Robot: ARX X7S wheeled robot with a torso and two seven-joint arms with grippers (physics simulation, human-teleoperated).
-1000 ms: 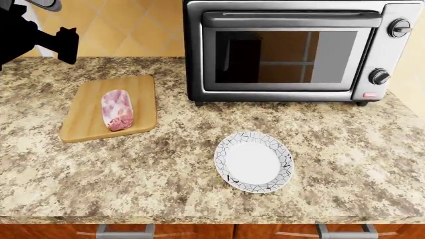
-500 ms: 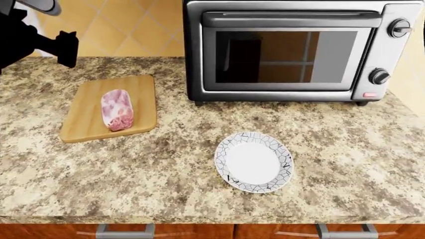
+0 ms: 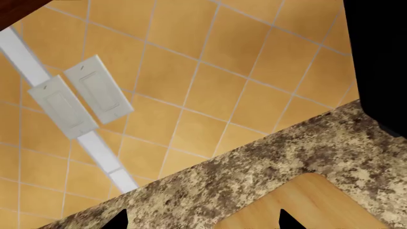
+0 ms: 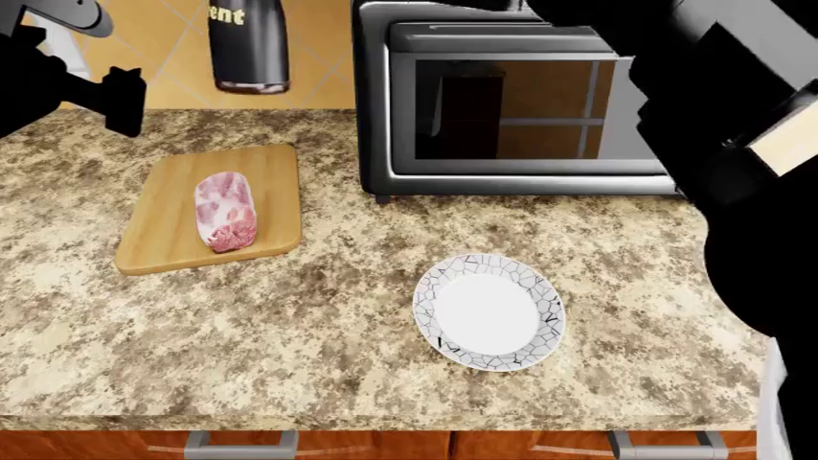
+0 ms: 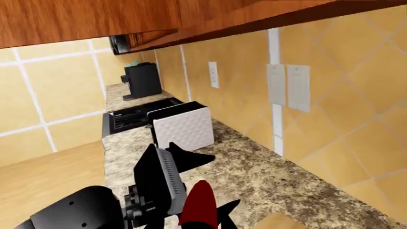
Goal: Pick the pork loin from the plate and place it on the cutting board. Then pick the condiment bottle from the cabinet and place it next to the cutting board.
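Gripping the slim dark condiment bottle (image 4: 248, 46), right jaws clenched; left jaws' state unclear.

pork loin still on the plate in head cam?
No. The pork loin lies on the cutting board; the plate is bare.

A home kitchen: a speckled granite worktop (image 4: 320, 355) runs under wooden wall cabinets (image 5: 127, 19), backed by tan tiled wall (image 3: 210, 71) with light switches (image 3: 79, 98). A toaster oven (image 4: 511, 96) stands at the worktop's back edge, a coffee machine (image 5: 141, 80) farther along.
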